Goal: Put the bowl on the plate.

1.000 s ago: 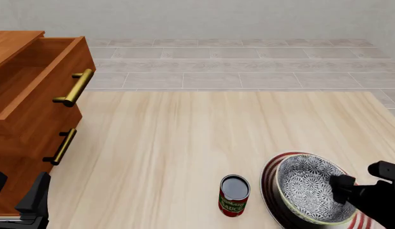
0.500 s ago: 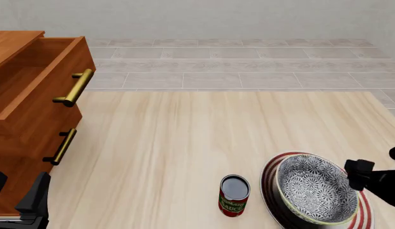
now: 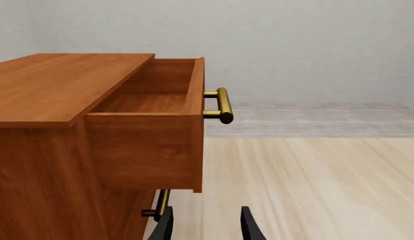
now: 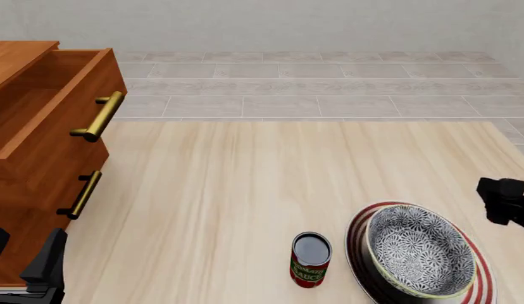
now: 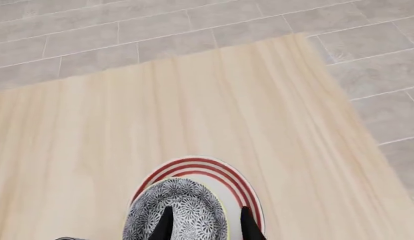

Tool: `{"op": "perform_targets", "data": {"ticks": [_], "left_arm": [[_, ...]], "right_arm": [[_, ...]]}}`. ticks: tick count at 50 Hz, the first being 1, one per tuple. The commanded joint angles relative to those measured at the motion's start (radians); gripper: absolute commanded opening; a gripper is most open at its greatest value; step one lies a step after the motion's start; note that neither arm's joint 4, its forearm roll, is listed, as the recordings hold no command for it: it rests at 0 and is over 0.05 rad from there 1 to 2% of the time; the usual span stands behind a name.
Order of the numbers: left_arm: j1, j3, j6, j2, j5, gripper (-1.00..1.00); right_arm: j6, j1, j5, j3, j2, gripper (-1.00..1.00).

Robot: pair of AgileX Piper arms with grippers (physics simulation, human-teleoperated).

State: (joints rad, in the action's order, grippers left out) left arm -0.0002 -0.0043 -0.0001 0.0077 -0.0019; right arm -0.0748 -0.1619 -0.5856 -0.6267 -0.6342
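Observation:
The grey-and-white patterned bowl (image 4: pixel 418 252) sits upright inside the white plate (image 4: pixel 357 235) with red rings, at the table's near right. My right gripper (image 4: pixel 502 200) hangs apart from the bowl, up and to its right at the picture's edge. In the right wrist view the bowl (image 5: pixel 177 210) rests on the plate (image 5: pixel 208 167), and the right gripper (image 5: pixel 205 227) is open above them with nothing between its fingers. My left gripper (image 4: pixel 24 254) is open at the near left corner, far from both; the left wrist view shows the left gripper (image 3: pixel 207 230) holding nothing.
A small red can (image 4: pixel 311 258) stands just left of the plate. A wooden cabinet (image 4: pixel 34 145) with its top drawer (image 3: pixel 150 105) pulled open and brass handles (image 4: pixel 100 115) fills the left side. The table's right edge (image 5: pixel 340 130) lies close to the plate.
My right gripper has drawn away from the bowl's right rim, moving up and to the right. The bowl stays on the plate. The left arm has not moved.

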Motion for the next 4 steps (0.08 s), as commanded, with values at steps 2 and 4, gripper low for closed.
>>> {"op": "perform_targets", "data": {"ticks": [2,4], "left_arm": [[0.0,0.0,0.0,0.0,0.0,1.0],[0.0,0.0,0.0,0.0,0.0,1.0]], "right_arm": [[0.027,0.028,-0.042,-0.114,-0.014,1.0],[0.032,0.027,-0.05,-0.12,-0.007,1.0]]}}
